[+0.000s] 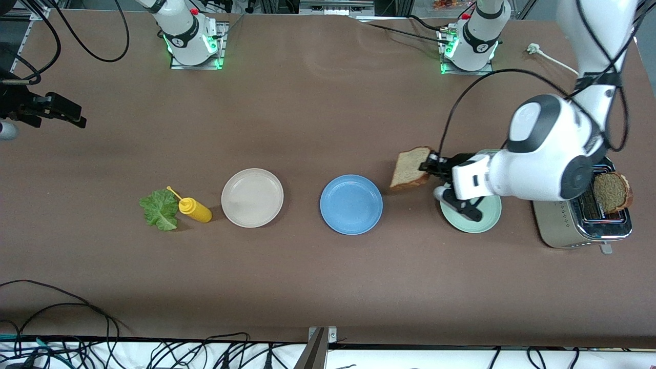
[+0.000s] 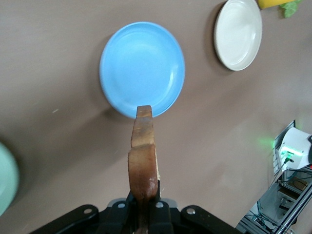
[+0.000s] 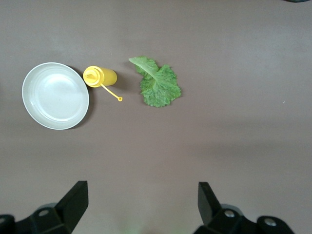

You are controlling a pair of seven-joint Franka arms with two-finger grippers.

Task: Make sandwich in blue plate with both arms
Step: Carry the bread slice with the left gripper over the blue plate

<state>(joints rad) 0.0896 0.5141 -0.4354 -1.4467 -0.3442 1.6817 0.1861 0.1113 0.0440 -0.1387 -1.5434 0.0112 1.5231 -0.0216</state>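
Even, bright overhead light covers the brown table [image 1: 307,118]; shadows are soft and short, lying close beside the plates. A pale sheen shows on the table near the arms' bases. The bread slice [image 2: 143,161] clamped between the left jaws looks soft-focused; the surface beneath stays sharp.

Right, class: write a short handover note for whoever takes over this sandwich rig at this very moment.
Left end effector: shut on a bread slice, held up between the mint-green plate and the blue plate.
Right end effector: open, empty, waiting high over the table near the lettuce leaf.
Second bread slice stands in the toaster. Lettuce lies beside the yellow bottle and the beige plate.
Done: one slice picked up.
Left: nothing is on the blue plate yet; place this slice, then lettuce, then the second slice.
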